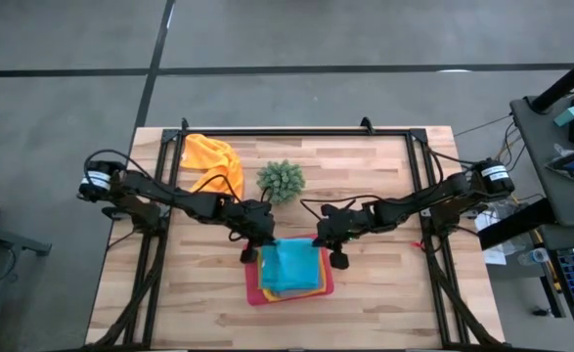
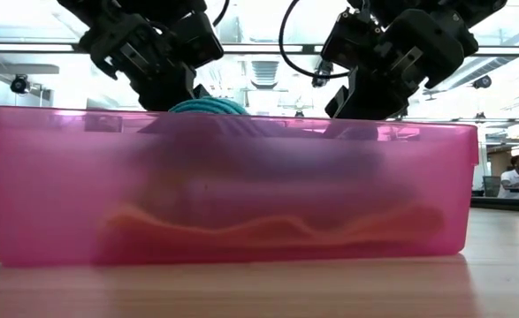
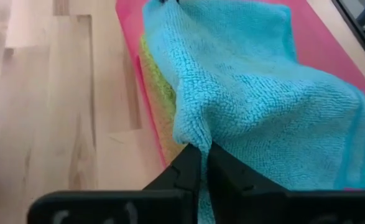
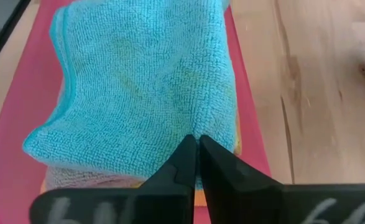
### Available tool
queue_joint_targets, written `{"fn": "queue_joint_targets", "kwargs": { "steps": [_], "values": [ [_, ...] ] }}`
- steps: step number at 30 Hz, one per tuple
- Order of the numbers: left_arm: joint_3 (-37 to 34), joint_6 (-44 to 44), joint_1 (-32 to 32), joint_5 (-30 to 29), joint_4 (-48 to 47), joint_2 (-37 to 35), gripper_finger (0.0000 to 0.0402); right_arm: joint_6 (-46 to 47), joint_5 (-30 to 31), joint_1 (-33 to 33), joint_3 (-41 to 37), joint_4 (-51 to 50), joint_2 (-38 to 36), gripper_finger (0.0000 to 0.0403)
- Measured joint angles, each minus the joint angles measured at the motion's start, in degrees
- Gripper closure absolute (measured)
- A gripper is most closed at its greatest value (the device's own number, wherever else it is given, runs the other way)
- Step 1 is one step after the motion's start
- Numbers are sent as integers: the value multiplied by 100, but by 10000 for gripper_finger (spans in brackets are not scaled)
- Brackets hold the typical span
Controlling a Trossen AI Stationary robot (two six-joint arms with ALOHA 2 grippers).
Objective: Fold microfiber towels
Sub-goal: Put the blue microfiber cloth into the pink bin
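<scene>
Now left claw [image 3: 202, 163] and right claw [image 4: 196, 155] each pinch the light blue towel's [image 1: 292, 265] opposite edges.

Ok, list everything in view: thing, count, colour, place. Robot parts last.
light blue towel: one, light blue, top of the stack in the tray, pinched at two edges
lime green towel: one, lime green, in the stack under the blue one
yellow towel: one, yellow edge showing low in the stack
orange towel: one, orange, crumpled at the table's far left
pink tray: one, pink, near middle of the table
green plant: one, spiky green, far middle
table: one, light wood
left gripper: jaws shut on the blue towel's left edge
right gripper: jaws shut on its right edge
</scene>
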Motion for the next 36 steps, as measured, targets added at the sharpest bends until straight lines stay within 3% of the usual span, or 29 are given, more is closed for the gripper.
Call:
{"fn": "queue_joint_targets", "kwargs": {
  "steps": [7, 20, 30, 36],
  "values": [
    [148, -335, -9, 121, -581, -195, 391, -149, 60, 0, 291, -536, -10, 394],
    [272, -2641, -9, 890, -777, -429, 391, -824, 311, -2, 1062, -1730, -15, 394],
    [348, -2677, 104, 360, -1251, -428, 391, -769, 311, -2, 1030, -1799, 16, 394],
    [349, -2698, 98, 380, -1296, -399, 386, -716, 309, -2, 1025, -1776, 68, 377]
  ]
}}
